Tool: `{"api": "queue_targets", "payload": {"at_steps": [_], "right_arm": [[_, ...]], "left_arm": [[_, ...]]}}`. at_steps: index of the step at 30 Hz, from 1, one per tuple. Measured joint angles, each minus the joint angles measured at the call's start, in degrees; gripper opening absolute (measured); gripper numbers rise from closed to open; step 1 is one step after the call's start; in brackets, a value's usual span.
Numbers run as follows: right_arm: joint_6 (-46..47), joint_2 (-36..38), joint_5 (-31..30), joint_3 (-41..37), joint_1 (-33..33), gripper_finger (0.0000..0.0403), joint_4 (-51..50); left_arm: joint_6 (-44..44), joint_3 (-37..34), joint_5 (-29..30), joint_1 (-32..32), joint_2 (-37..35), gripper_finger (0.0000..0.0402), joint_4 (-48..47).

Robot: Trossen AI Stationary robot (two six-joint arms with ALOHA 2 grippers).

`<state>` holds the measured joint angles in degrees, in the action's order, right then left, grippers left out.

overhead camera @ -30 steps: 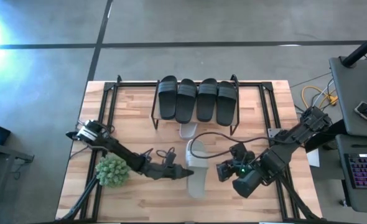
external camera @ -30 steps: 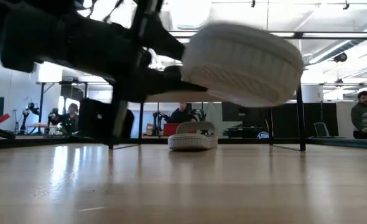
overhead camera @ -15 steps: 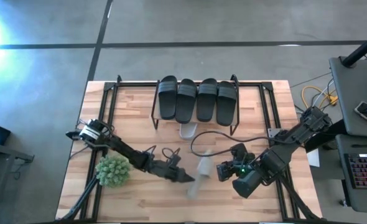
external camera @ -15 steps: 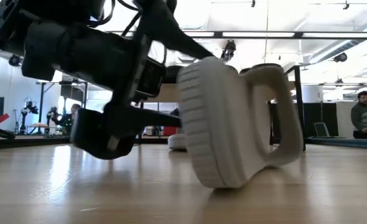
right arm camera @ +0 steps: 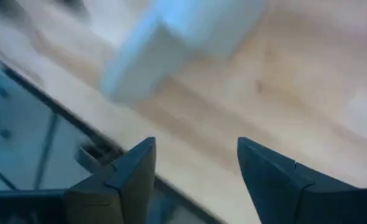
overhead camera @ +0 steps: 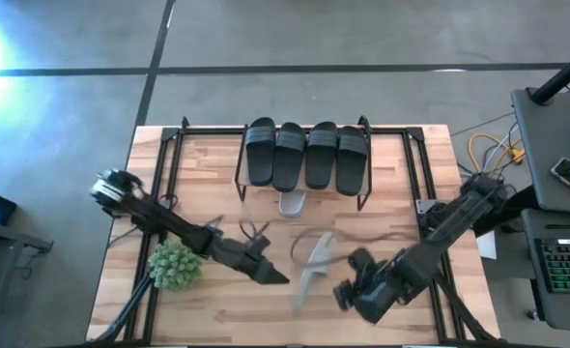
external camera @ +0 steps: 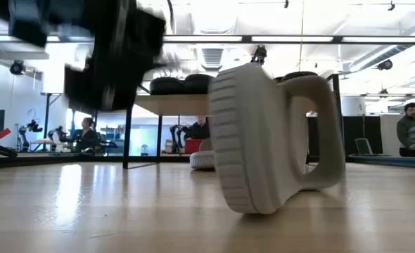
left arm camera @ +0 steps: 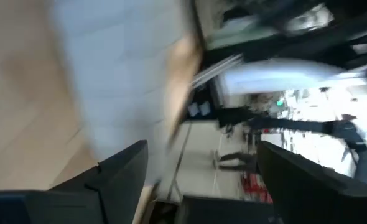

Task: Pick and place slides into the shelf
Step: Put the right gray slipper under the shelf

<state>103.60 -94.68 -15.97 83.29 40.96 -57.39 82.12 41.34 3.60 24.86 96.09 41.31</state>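
While four black slides (overhead camera: 306, 155) sit side by side on the shelf (overhead camera: 362, 203) at upper centre of the high view, and a second grey slide (overhead camera: 292, 203) shows at the shelf's front edge, partly under it, the piece that matters is the grey slide (overhead camera: 311, 268) lying loose on the table (overhead camera: 411, 164) at lower centre. It stands tipped on its side edge, sole upright in the low view, strap bulging toward the right of that frame. In the high view its long axis runs from upper right to lower left, slightly off vertical.

The left gripper (overhead camera: 273, 275) is just left of it, fingers spread and holding nothing. The right gripper (overhead camera: 348, 293) is just to its right and a little lower, fingers also spread and empty in its wrist view. Both stand close; the left looks marginally nearer. Judging from this, a regrasp would need the slide's strap or rim reached from the side.
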Motion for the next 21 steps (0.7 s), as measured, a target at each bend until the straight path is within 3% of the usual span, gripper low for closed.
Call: {"api": "queue_targets", "payload": {"at_steps": [3,7,10,13,17,21], "right_arm": [[-1.5,-4.3,3.2,0.0,0.2,0.0191,2.2],[-4.7,-9.4,0.4,0.0,-1.9,0.0125,3.2],[-7.5,-11.6,-3.1,-0.1,-5.0,0.0076,3.1],[-15.3,-12.3,-2.4,-0.1,-9.0,0.0038,8.3],[-25.0,-11.5,-3.7,0.3,-12.2,0.0013,17.3],[-28.1,-9.2,-6.7,1.5,-13.0,0.0009,17.1]], "left_arm": [[-6.1,-0.5,2.9,0.0,-9.3,0.0285,-5.8],[-13.6,0.1,5.3,0.0,-21.1,0.0285,-17.9],[-15.1,0.3,8.6,0.1,-28.8,0.0285,-27.6],[-15.3,0.3,12.3,0.0,-34.7,0.0285,-37.0],[-15.1,0.3,15.2,0.1,-40.2,0.0285,-47.1],[-15.0,0.1,15.0,0.3,-42.1,0.0285,-52.3]]}}
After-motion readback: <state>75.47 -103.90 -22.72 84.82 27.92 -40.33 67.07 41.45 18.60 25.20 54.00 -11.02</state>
